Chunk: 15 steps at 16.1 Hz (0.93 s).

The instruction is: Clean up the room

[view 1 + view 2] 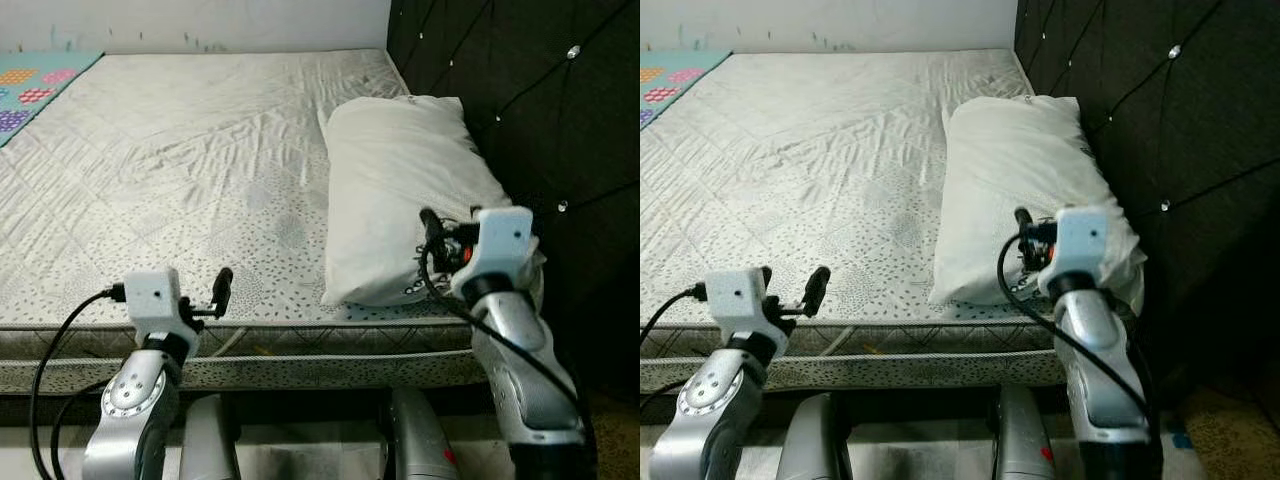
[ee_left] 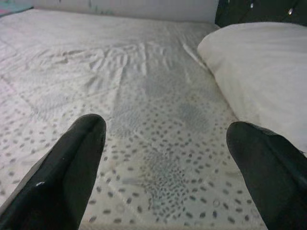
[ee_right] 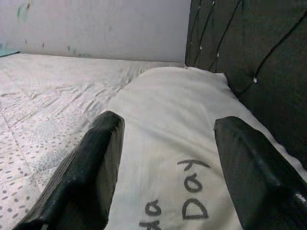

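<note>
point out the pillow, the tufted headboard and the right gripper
pillow [image 1: 400, 170], left eye view, middle of its top face
tufted headboard [image 1: 520, 90], left eye view, dark padded panel above the pillow
right gripper [image 3: 168, 167], right wrist view, midway between its open fingers, over the pillow's lettered end

The 2 head views look down over the bed [image 1: 200, 150]; both wrist views look low along it, sharing the pillow [image 3: 172, 124].

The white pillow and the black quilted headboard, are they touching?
Touching: in the left eye view, the white pillow lies pressed along the black quilted headboard with no gap.
</note>
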Tool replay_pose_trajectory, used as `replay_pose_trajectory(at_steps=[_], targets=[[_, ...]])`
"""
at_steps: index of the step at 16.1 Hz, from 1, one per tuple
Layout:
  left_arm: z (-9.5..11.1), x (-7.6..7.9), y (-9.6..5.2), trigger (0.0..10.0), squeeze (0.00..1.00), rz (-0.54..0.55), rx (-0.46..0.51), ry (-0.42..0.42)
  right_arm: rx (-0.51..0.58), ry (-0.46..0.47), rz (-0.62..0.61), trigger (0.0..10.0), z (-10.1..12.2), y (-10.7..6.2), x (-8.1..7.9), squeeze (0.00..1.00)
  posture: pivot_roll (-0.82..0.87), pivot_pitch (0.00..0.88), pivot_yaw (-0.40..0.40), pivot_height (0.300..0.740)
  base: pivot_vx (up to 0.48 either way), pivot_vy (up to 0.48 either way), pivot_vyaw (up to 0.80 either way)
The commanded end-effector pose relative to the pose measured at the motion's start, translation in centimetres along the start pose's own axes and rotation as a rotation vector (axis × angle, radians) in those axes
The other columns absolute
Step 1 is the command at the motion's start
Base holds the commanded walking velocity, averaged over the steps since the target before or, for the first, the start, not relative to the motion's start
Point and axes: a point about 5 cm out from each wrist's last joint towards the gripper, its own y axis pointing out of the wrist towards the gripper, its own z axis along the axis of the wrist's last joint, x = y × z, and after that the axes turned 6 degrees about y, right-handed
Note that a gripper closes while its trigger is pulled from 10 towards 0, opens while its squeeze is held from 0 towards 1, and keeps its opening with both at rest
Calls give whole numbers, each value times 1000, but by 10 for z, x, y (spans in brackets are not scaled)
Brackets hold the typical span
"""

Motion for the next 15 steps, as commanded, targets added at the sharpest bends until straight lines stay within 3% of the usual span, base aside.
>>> replay_pose_trajectory(at_steps=[1,6,15], targets=[[-1,0,3,10000,0,-8,-1,11,-1,11,-13,10000,0,3,2,0,-104,0,13,535,0,0,0],[-2,0,7,10000,0,-16,9,16,3,5,-31,10000,2,7,7,0,-113,0,10,539,0,0,0],[-4,3,11,10000,0,-29,21,17,5,-13,-47,10000,2,12,12,0,-116,0,7,663,0,0,0]])
